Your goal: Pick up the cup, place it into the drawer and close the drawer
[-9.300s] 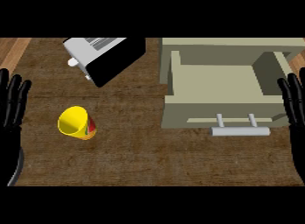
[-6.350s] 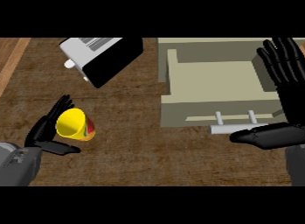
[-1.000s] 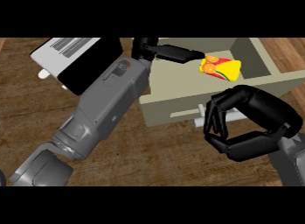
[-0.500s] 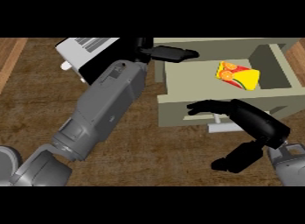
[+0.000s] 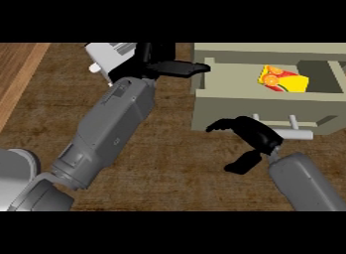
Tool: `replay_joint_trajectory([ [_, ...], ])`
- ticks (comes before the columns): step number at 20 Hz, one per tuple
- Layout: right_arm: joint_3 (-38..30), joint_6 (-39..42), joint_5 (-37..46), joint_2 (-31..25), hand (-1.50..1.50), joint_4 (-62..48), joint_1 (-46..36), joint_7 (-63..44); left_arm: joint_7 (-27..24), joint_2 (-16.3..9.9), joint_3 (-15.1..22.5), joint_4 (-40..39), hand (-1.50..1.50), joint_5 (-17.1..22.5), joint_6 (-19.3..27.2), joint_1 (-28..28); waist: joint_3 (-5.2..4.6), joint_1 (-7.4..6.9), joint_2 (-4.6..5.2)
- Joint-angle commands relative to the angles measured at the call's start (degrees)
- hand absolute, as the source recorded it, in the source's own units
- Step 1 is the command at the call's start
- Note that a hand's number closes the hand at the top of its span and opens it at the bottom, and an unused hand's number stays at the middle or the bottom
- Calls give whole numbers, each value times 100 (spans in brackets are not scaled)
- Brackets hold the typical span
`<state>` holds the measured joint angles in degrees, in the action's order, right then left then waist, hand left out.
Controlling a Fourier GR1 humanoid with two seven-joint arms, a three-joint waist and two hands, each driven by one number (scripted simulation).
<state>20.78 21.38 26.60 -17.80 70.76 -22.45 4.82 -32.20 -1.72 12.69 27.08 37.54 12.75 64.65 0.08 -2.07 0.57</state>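
I look steeply down at a dark brown tabletop (image 5: 168, 163), with a lighter wood strip along its left edge. Two of my arms are in view, one on each side.

My left forearm is grey and runs from the lower left corner up toward the top centre. My left hand (image 5: 161, 63) sits at the drawer's left wall, near its back corner. Its fingers (image 5: 186, 68) point up toward the top edge of the view, and its thumb is stretched out toward the right, with the tip reaching the wall's top edge. They hold nothing.

There is one drawer (image 5: 227, 106), beige, standing open at the upper right. Inside it lies one cup (image 5: 281, 81), yellow with orange and red markings, tipped on its side. It rests near the middle of the drawer's floor, apart from both of my hands.

The drawer front carries one pale bar handle (image 5: 296, 133), mounted on two short posts.

My right forearm comes in from the lower right. My right hand (image 5: 255, 139) is just in front of the drawer's face, beside the left end of the handle. Its fingers (image 5: 223, 124) are curled over with the tips pointing left, and its thumb hangs lower down. They enclose nothing; whether the hand touches the handle I cannot tell.

One white and black appliance (image 5: 106, 55) stands at the top, partly hidden behind my left hand.
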Motion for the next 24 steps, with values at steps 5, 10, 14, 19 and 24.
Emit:
replay_joint_trajectory([
  [5, -563, -785, 376, 81, 150, -2715, -1213, 1312, -34, -304, 47, 658, -150, 28, -447, -957, 12, -348, 28],
  [10, -1194, -1165, 166, -4, 150, -3582, -2027, 1741, 214, -575, -3, 964, -150, 120, -638, -1104, 20, -530, 88],
  [14, -1649, -1230, -54, -191, 150, -4109, -2667, 1853, 245, -933, 40, 1141, -150, 95, -1015, -1414, 18, -639, 125],
  [19, -1996, -1259, -235, -581, 150, -4398, -2967, 1758, 379, -945, 146, 1341, -150, 47, -1036, -1455, 27, -781, 164],
  [24, -2155, -1130, -443, -645, 150, -4310, -3140, 1660, 437, -896, 109, 1465, -150, 135, -1101, -1454, 23, -899, 211],
])
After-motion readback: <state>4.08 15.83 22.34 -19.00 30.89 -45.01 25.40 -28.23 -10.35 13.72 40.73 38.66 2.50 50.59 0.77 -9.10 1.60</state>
